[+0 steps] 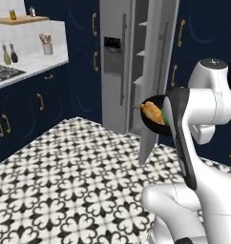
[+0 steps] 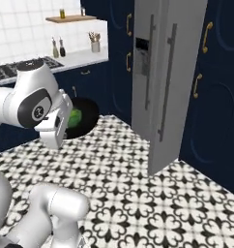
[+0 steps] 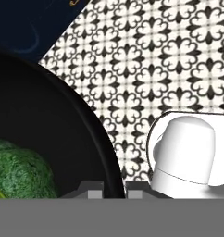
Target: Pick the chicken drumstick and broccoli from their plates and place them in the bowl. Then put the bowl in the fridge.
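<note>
Holding the black bowl by its rim, the gripper has its two fingertips pinched tight on either side of the wall, one inside and one outside. The bowl is carried in the air above the patterned floor, in front of the fridge. In the left base view the bowl sits just beside the arm's forearm, with the chicken drumstick lying inside it. In the right base view the bowl shows beside the wrist, with the broccoli inside. The hand view shows the broccoli resting low in the bowl. The fridge door stands open, with white shelves visible behind it. Navy cabinets flank the fridge.
</note>
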Motion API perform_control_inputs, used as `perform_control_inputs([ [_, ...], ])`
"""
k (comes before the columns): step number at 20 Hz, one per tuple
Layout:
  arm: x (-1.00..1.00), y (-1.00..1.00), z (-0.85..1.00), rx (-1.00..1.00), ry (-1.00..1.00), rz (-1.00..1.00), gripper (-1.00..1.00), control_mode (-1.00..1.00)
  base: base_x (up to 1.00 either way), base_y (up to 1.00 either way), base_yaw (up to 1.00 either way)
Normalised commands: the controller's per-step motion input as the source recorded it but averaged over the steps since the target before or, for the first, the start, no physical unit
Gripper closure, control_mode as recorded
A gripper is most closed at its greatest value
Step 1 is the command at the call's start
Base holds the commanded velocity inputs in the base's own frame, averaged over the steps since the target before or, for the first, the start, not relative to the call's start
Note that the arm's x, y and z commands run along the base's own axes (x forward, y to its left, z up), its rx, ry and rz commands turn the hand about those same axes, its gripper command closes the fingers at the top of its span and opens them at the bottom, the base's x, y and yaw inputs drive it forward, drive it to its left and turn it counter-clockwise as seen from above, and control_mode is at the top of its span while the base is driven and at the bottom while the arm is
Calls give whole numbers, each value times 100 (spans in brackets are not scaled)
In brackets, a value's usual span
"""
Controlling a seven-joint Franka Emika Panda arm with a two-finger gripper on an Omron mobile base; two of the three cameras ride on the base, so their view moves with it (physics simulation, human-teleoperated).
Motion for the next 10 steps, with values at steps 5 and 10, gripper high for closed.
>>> perform_control_inputs([
  [5, 0, 0, 0, 0, 0, 0, 100, 100, 100, 100, -52],
  [10, 0, 0, 0, 0, 0, 0, 100, 100, 99, 100, -46],
])
